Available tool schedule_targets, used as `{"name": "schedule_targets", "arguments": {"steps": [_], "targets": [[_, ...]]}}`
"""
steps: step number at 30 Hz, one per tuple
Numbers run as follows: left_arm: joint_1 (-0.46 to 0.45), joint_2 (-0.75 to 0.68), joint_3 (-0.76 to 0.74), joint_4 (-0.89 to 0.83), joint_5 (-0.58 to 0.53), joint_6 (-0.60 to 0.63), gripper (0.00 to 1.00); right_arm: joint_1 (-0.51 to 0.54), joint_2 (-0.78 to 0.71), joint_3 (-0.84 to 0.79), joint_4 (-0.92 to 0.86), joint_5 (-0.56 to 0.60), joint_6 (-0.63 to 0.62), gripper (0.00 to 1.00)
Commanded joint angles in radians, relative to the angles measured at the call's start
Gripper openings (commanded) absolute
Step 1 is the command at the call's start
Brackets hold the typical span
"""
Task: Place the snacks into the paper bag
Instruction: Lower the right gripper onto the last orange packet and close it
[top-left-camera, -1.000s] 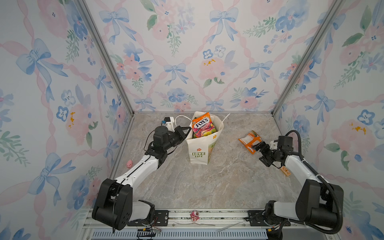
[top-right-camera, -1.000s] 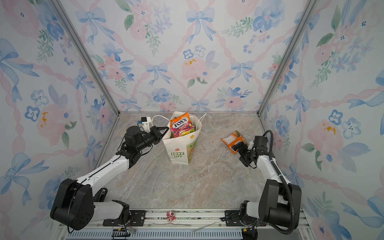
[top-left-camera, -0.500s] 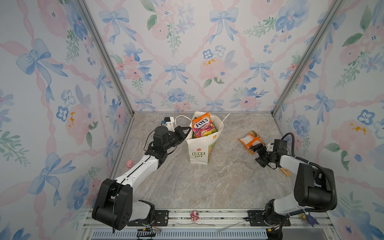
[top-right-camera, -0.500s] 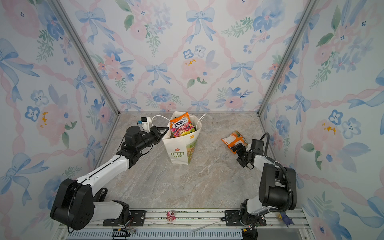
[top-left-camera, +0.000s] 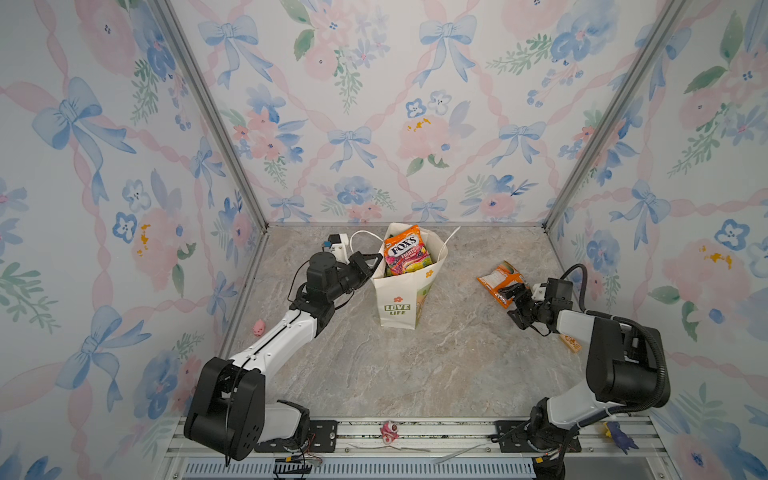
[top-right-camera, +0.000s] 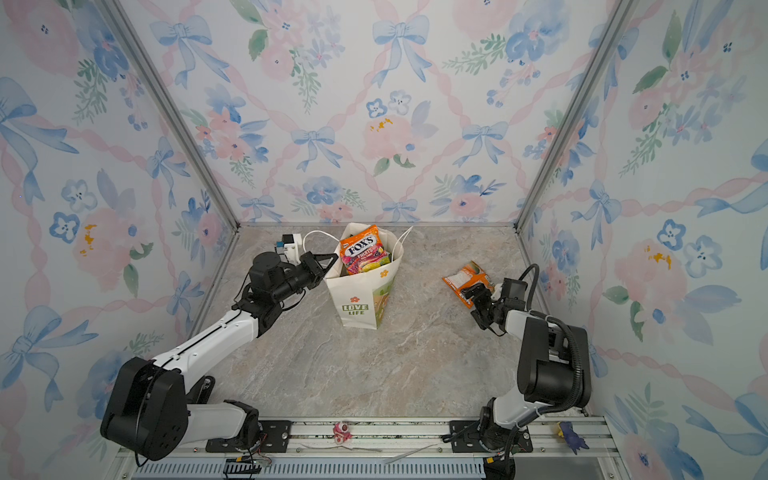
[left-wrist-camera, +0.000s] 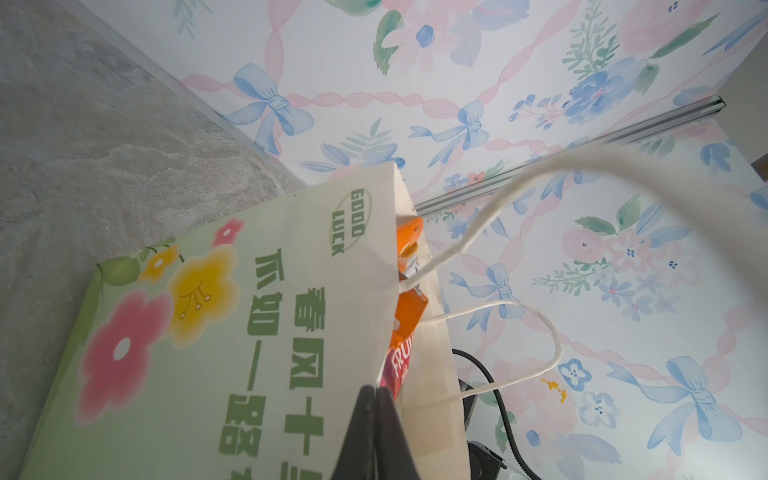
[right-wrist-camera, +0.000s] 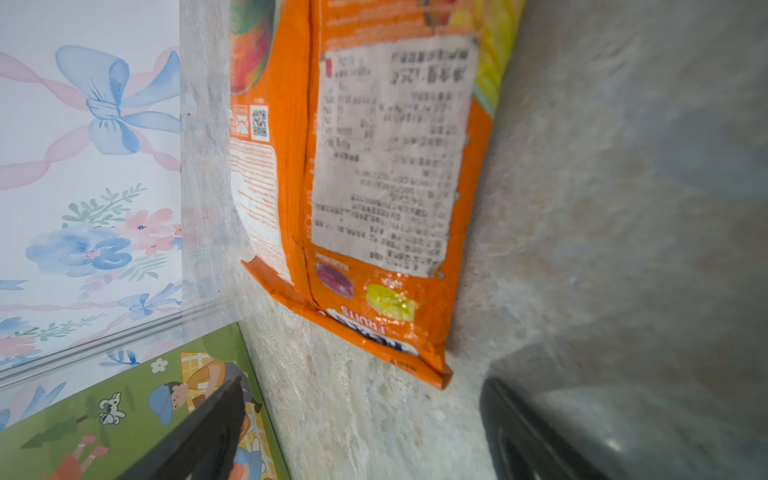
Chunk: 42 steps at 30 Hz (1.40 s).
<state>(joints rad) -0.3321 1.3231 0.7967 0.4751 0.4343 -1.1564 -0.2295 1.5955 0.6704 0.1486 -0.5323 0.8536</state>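
Right hand spread wide and empty, at the near end of the orange packet; can't tell if it touches. Packet lies flat on the desk, well apart from the paper bag. Probably light, slick crinkly film with loose sweets inside, so pinch the sealed end seam, not the belly. Left hand pressed together, pinching the bag's rim. FOX'S packet pokes out the top.

There is one paper bag, two countable snack packets, a FOX'S packet poking from the bag and an orange packet on the table (any deeper inside are hidden), one pink pig figure, one wooden block, and two robot arms, left arm and right arm.
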Motion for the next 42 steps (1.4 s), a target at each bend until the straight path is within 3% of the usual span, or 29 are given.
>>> {"name": "schedule_targets", "arguments": {"steps": [1,13,18,23,42], "targets": [[0.002,-0.007,-0.009,-0.008,0.017,-0.005,0.0,-0.006,0.046,-0.012,0.013,0.003,0.013,0.91],[0.004,-0.014,-0.014,-0.008,0.015,-0.003,0.0,-0.007,0.154,0.03,0.052,0.009,0.016,0.87],[0.005,-0.018,-0.016,-0.009,0.014,-0.004,0.0,-0.006,0.168,0.034,0.055,0.014,0.013,0.77],[0.009,-0.022,-0.019,-0.008,0.014,-0.004,0.0,-0.008,0.175,0.035,0.062,0.007,0.007,0.58],[0.013,-0.024,-0.025,-0.008,0.017,-0.003,0.0,-0.02,0.174,0.037,0.065,-0.012,-0.001,0.21]]}}
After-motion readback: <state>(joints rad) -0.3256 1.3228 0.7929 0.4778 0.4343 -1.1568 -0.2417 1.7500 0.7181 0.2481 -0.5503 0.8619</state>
